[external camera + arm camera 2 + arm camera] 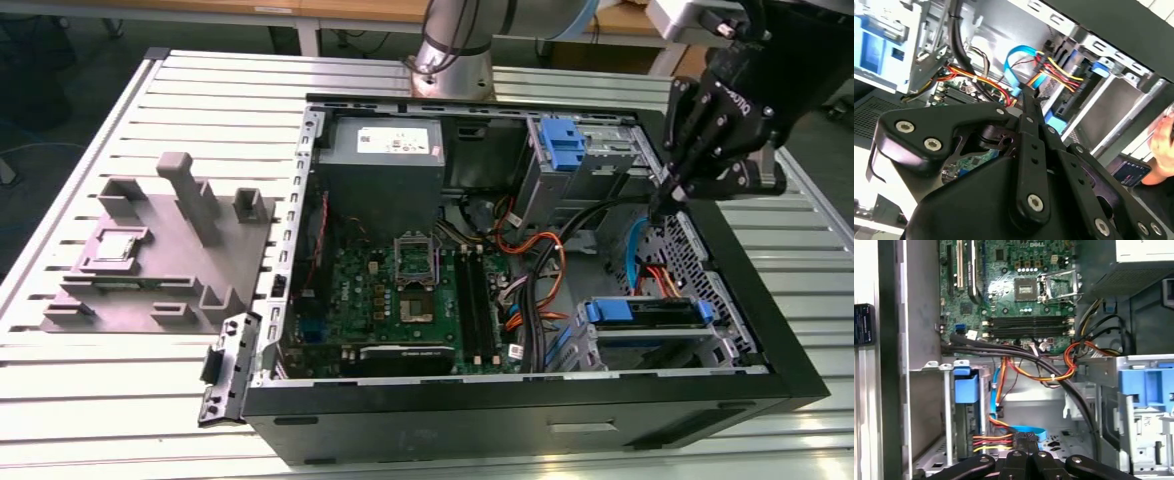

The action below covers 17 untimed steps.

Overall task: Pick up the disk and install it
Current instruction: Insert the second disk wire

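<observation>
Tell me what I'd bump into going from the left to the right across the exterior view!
Grey plastic stand with upright posts → green motherboard inside the open black computer case → orange and black cable bundle → black robot gripper above the case's right side.

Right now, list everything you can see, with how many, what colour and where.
table: one, silver, slatted, under everything
computer case: one, black, open, on the table
fixture block: one, grey, on the table to the exterior view's left of the case
motherboard: one, green, on the case floor
power-supply box: one, grey with a white sticker, inside the case beside the motherboard
drive carriers: two, blue, in the case's drive bays
cables: several, orange, red, yellow and black, between the motherboard and the bays
flat cable: one, blue, near the bays
hand: one, a person's, outside the case
arm: one, silver, behind the case
gripper: one, black, shut, empty, over the bays
</observation>
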Each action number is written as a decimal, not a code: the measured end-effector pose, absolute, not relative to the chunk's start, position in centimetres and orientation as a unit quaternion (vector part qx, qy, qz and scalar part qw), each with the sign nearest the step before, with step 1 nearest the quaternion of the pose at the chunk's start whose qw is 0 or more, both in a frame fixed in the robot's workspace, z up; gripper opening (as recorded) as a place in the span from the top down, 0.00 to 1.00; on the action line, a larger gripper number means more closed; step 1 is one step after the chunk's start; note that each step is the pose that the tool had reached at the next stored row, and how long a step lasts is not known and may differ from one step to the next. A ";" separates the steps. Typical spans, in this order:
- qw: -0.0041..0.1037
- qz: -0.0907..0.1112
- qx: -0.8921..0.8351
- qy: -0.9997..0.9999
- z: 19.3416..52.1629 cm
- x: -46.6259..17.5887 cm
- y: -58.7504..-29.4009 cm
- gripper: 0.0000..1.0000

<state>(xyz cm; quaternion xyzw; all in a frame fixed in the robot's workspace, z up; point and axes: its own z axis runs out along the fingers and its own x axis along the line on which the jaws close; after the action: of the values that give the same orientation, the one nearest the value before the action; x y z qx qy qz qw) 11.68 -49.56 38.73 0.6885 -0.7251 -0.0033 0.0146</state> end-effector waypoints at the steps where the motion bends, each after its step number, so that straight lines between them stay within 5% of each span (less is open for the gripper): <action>1: 0.016 -0.004 0.688 -0.725 38.7 11.7 -49.4 0.90; 8: 0.029 0.009 0.686 -0.727 38.3 11.8 -48.2 0.89; 11: 0.034 0.013 0.686 -0.727 37.9 11.9 -47.9 0.76; 17: 0.043 0.023 0.685 -0.727 37.4 11.9 -47.8 0.76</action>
<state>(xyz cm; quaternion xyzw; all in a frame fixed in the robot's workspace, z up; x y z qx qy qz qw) 11.88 -47.76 37.42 0.6851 -0.7269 0.0230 0.0426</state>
